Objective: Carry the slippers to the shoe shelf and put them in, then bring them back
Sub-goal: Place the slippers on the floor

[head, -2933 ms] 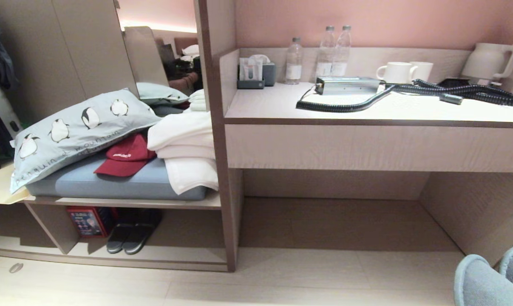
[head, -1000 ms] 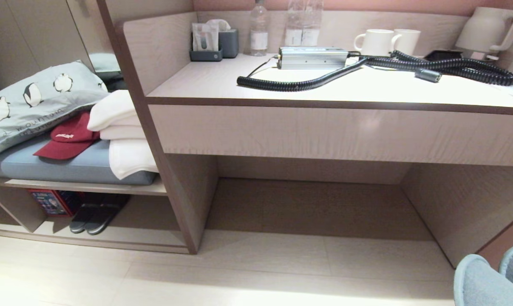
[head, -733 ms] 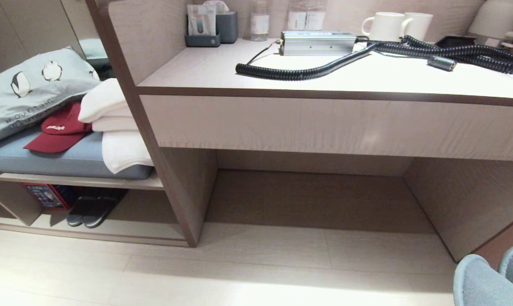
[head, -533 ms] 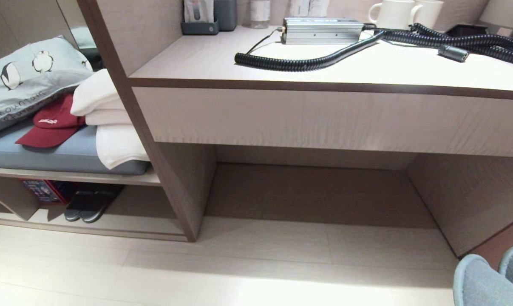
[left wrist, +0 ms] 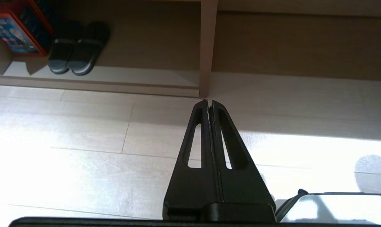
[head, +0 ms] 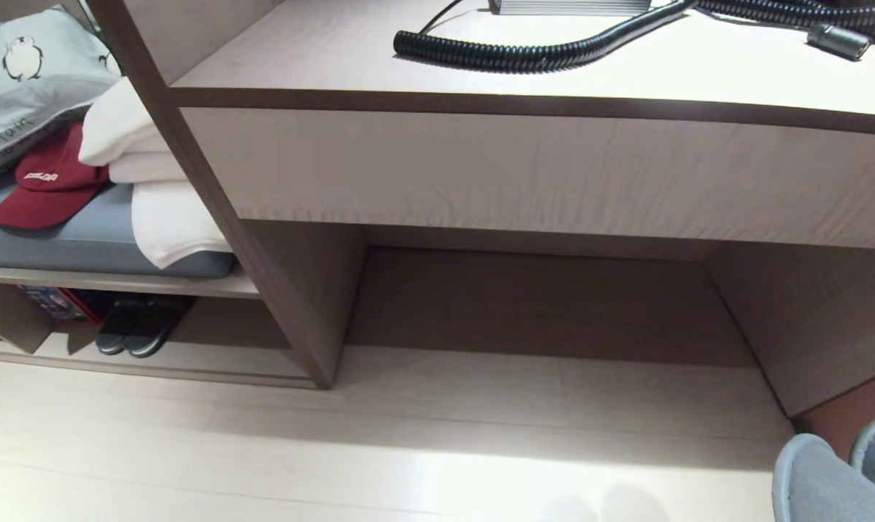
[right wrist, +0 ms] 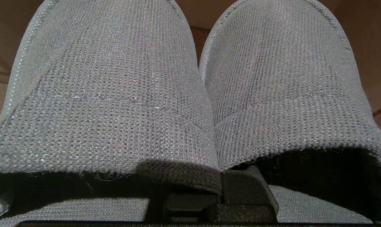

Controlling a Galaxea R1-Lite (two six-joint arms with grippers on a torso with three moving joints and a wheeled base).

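Note:
The slippers [right wrist: 190,94], a soft grey knitted pair, fill the right wrist view side by side, toes pointing away. My right gripper [right wrist: 222,189] is shut on their inner edges where the two meet; its fingertips are hidden under the fabric. In the head view the slippers' [head: 836,478] rounded ends show at the bottom right corner, above the floor. The shoe shelf [head: 212,366] is the low open cubby at the far left, with a raised base board. My left gripper [left wrist: 209,101] is shut and empty, hanging over the pale floor near the divider post [left wrist: 207,47].
A dark pair with a white sole stripe [head: 133,330] and a red box [head: 49,303] sit in the cubby. Above it lie a cushion, white towels [head: 154,196] and a red cap [head: 42,185]. A desk [head: 524,167] with a coiled cable [head: 524,51] spans a tall recess.
The head camera has tilted down and shifted right: desk and shelf have slid up and leftward in the picture. The slippers stay at the bottom right corner.

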